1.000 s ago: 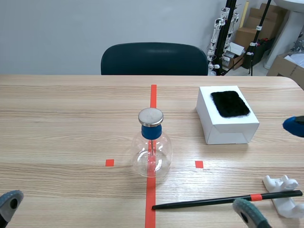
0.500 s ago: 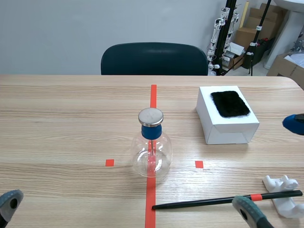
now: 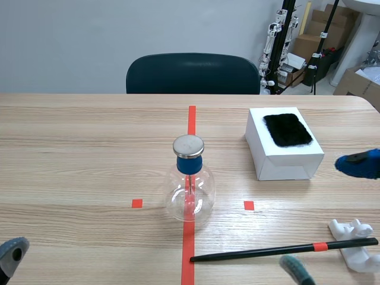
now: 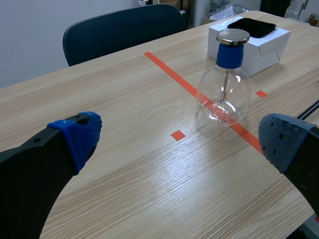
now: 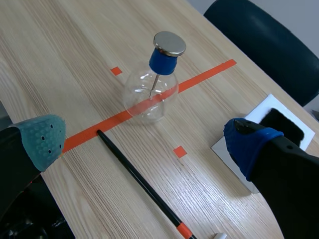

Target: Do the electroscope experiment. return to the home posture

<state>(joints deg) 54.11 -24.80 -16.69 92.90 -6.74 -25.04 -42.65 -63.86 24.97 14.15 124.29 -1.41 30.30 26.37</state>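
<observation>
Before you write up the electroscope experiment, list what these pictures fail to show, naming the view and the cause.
- Leaves inside the flask: too small, lost in glass reflections, every view.
- White holder: scene view, cut by the picture's edge; full shape unclear.
- Black rod: right wrist view, its red-banded end runs out of frame.
- Black pad on the white box: material too small to tell.

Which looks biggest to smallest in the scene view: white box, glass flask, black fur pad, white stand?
1. white box
2. glass flask, somewhat smaller
3. black fur pad and white stand look about alike; the stand is nearer the camera, so unranked.
</observation>
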